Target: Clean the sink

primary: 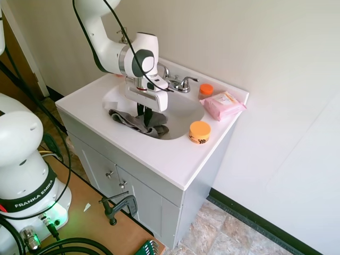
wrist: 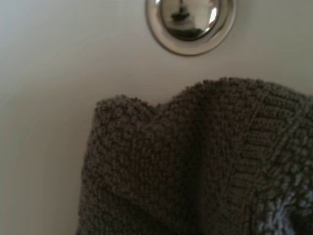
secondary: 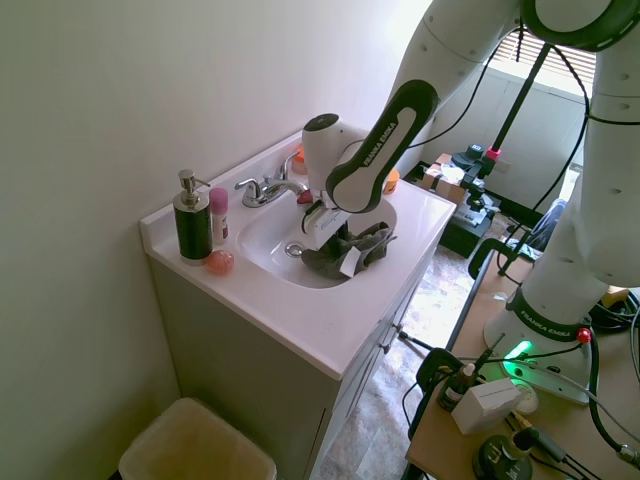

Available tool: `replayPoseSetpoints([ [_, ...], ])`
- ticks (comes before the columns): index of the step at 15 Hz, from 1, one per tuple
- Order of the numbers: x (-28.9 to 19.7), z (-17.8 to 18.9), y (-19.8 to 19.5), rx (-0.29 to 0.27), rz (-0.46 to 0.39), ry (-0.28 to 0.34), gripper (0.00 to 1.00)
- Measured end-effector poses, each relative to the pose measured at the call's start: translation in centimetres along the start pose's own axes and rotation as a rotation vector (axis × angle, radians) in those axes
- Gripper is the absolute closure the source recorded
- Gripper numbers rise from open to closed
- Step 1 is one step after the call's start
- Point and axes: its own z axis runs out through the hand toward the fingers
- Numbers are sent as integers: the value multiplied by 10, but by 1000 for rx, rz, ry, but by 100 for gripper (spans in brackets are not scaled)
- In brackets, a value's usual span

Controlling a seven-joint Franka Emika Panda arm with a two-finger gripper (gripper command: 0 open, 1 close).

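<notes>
A white oval sink (primary: 187, 112) is set into a white vanity surface (primary: 159, 154), with a chrome two-handle faucet (primary: 180, 83) at its back edge by the wall. A crumpled grey cloth (primary: 139, 122) lies inside the basin, near the round metal drain (wrist: 190, 22). The end effector (primary: 144, 114) is lowered into the basin, its dark fingers pressed together on the cloth. An orange-lidded jar (primary: 200, 132) is seen at the surface's front right, a pink wipes packet (primary: 223, 104) behind it.
</notes>
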Motion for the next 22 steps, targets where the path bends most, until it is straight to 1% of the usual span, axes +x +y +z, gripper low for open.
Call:
replayPoseSetpoints([
  [1,7,2,6,0,-4,29,100],
  [3,19,5,18,6,-6,63,100],
  [5,32,5,28,35,1,98,100],
  [7,39,7,36,83,6,132,100],
  [9,36,12,38,134,0,159,100],
  [13,28,25,37,202,-22,238,100],
  [16,28,34,36,273,9,302,100],
  [22,23,44,33,365,43,393,100],
])
